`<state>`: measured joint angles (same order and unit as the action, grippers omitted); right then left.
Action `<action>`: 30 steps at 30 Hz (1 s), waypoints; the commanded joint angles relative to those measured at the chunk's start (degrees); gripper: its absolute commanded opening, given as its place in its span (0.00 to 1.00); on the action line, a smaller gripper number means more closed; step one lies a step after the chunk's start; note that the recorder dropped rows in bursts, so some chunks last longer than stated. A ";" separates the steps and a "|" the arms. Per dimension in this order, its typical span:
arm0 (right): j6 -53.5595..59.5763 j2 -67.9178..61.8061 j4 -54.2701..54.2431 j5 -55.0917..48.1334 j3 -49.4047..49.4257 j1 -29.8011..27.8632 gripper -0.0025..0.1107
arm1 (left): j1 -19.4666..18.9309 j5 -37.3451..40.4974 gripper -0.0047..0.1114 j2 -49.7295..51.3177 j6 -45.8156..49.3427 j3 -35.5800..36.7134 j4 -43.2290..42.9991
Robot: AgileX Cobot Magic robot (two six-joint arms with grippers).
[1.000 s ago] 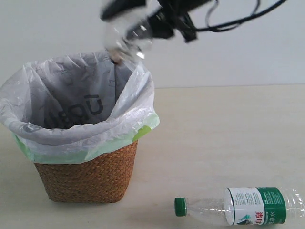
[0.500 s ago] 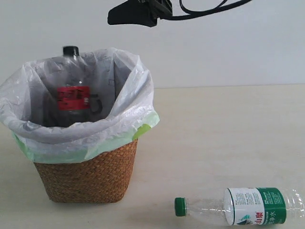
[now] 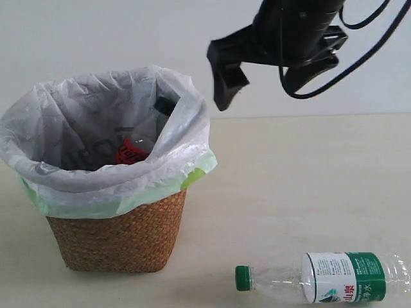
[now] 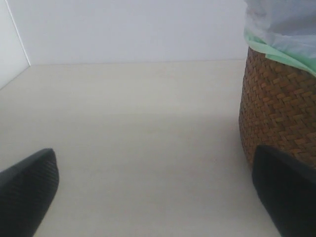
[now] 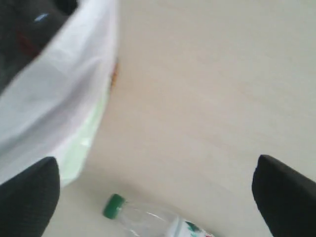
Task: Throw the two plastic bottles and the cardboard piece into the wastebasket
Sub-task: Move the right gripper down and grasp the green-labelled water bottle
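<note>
Green-capped bottle (image 3: pixel 327 277) lies on its side nearest the exterior camera, on the table (image 3: pixel 308 192), well apart from the wastebasket (image 3: pixel 115 239) and not yet binned. Round, smooth and clear, it will likely roll or squirt away if the fingers close off-centre. On release, its length could catch the rim and bounce it back out.

Behind it and to the left stands the wastebasket, with the black-capped bottle (image 3: pixel 131 151) lying tilted inside. Its loose bag (image 3: pixel 186 128) flares over the rim, so a low pass could snag it or tip the light basket. The left pincer (image 4: pixel 155 173) is held nearly level above the table, short of the wicker wall, spread wide and empty; a careless swing there seems the likeliest nudge. Higher up, the right pincer (image 5: pixel 155 163) hovers to the right of the basket rim, also wide open with nothing in it. The cardboard piece shows in no view.

The table is pale, matte and flat, offering little to stop a rolling bottle. Beyond it rises a plain white wall (image 3: pixel 96 38).
</note>
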<state>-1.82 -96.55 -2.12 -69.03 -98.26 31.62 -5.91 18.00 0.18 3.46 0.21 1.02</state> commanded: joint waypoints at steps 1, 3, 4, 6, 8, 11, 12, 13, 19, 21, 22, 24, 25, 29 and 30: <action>3.06 2.08 4.02 -0.93 3.56 0.08 0.87 | -0.23 -0.36 0.97 -0.18 -0.50 -0.21 0.00; 5.90 2.19 4.26 -0.93 5.65 0.08 0.87 | -0.23 -0.36 0.97 -0.18 -0.50 -0.21 0.00; 7.22 2.29 5.09 -0.93 7.10 0.08 0.87 | -0.23 -0.36 0.97 -0.18 -0.50 -0.21 0.00; 10.71 2.44 5.65 -0.93 10.23 0.08 0.87 | -0.23 -0.36 0.97 -0.18 -0.50 -0.21 0.00; 14.35 3.02 5.55 -0.93 14.25 0.08 0.87 | -0.23 -0.36 0.97 -0.18 -0.50 -0.21 0.00; 18.88 4.18 5.98 -0.93 20.59 0.08 0.87 | -0.23 -0.36 0.97 -0.18 -0.50 -0.21 0.00; 19.36 4.72 6.86 -0.93 22.16 0.08 0.87 | -0.23 -0.36 0.97 -0.18 -0.50 -0.21 0.00; 19.83 5.39 7.77 -0.93 24.48 0.08 0.87 | -0.23 -0.36 0.97 -0.18 -0.50 -0.21 0.00; 25.14 6.09 8.38 -0.93 32.22 1.67 0.87 | -0.23 -0.36 0.97 -0.18 -0.50 -0.21 0.00; 27.53 6.09 8.83 -0.93 35.58 3.02 0.87 | -0.23 -0.36 0.97 -0.18 -0.50 -0.21 0.00; 28.94 6.09 9.22 0.48 37.42 3.75 0.87 | -0.23 -0.36 0.97 -0.18 -0.50 -0.21 0.00; 30.22 5.96 11.30 5.31 40.65 5.07 0.87 | -0.23 -0.36 0.97 -0.18 -0.50 -0.21 0.00; 30.22 5.83 12.32 6.84 41.89 5.58 0.87 | -0.23 -0.36 0.97 -0.18 -0.50 -0.21 0.00; 30.22 5.83 14.09 13.27 45.80 6.24 0.87 | -0.23 -0.36 0.97 -0.18 -0.50 -0.21 0.00; 29.97 5.83 14.09 15.52 46.53 6.24 0.87 | -0.23 -0.36 0.97 -0.18 -0.50 -0.21 0.00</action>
<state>27.94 -91.10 10.95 -58.48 -53.40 37.61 -5.91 18.00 0.18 3.46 0.21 1.02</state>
